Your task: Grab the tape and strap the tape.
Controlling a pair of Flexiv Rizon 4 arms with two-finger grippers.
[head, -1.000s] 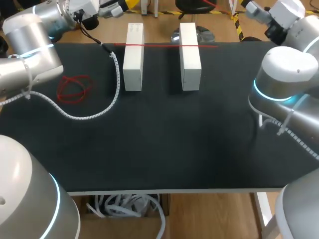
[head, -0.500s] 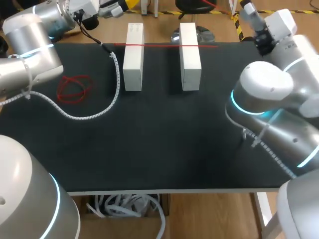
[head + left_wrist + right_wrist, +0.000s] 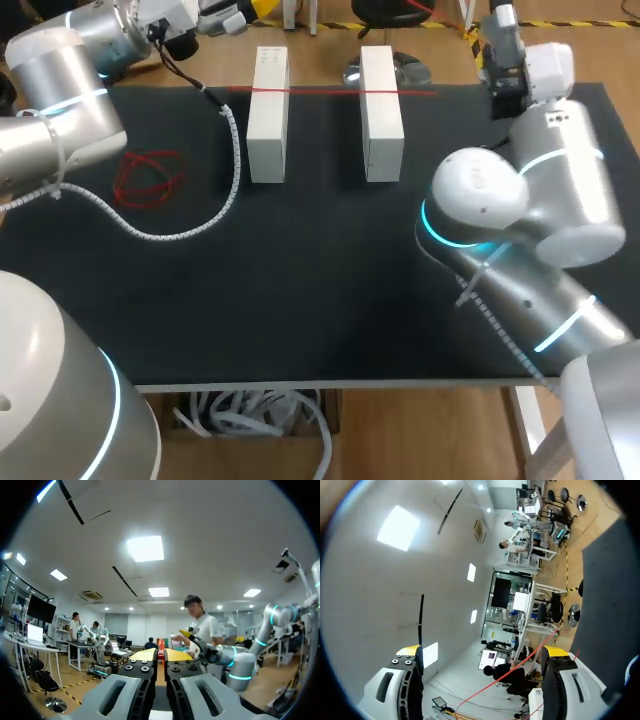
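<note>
Right arm: my right arm (image 3: 520, 200) comes in from 4 o'clock and folds over the tabletop (image 3: 320, 290), elbow bulging toward the centre, wrist raised at the 1 o'clock edge.
Right end effector (image 3: 482, 652): fingers spread wide apart, gripping nothing and pointing up and away from the tabletop.
Left arm: my left arm (image 3: 60, 90) sits at 10 o'clock, its wrist past the far edge at 11 o'clock.
Left end effector (image 3: 160, 656): yellow tips drawn together, aimed level into the room.
Red tape (image 3: 325, 90): stretched taut at 12 o'clock across the far ends of two white blocks (image 3: 268, 115).
Loose red coil (image 3: 148, 176): flat on the tabletop at 10 o'clock.
</note>
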